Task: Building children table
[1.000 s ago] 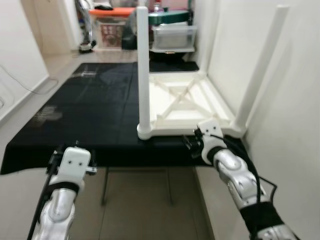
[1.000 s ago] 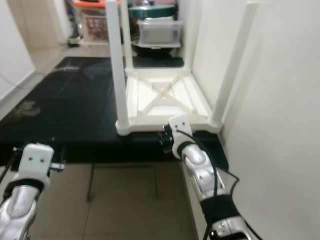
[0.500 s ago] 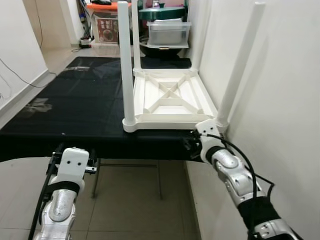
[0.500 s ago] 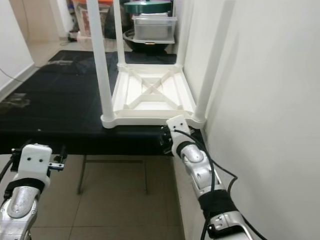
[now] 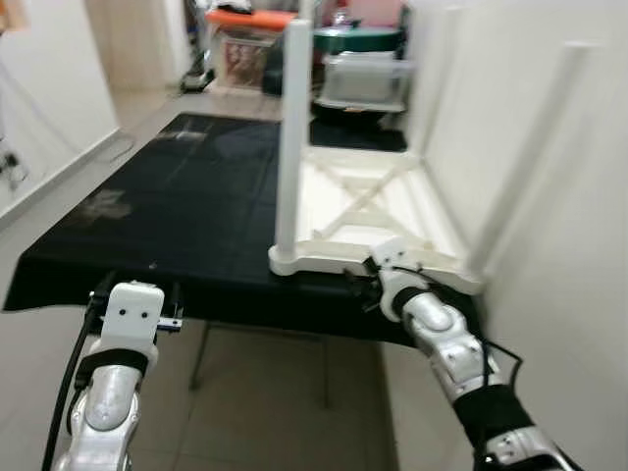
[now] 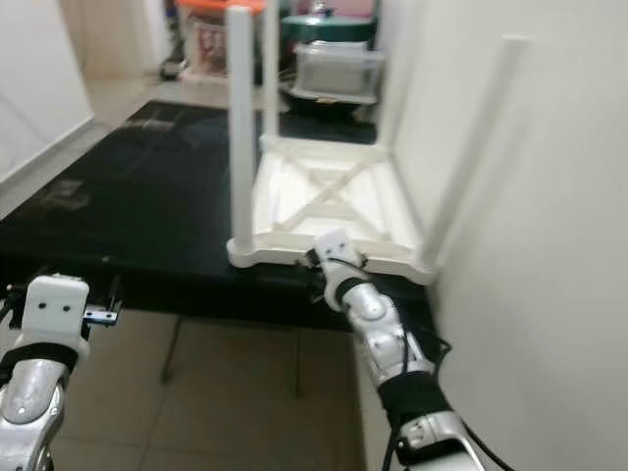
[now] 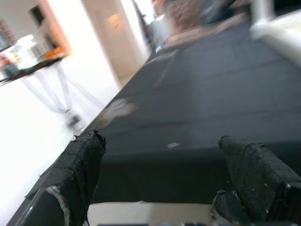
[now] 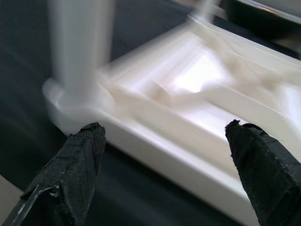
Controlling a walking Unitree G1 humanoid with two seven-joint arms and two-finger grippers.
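Facing upturned white table (image 5: 368, 211) on black mat (image 5: 186, 206), right hand (image 8: 169, 155) spread, no legible writing

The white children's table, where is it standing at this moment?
In the left eye view the white children's table lies upside down, legs up, on the right end of the black table, beside the white wall. The right gripper is at its near edge.

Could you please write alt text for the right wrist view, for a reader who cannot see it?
The open right hand faces the near edge of an upturned white table on a black mat; its two black fingers are spread wide. One leg rises from the near corner, blurred.
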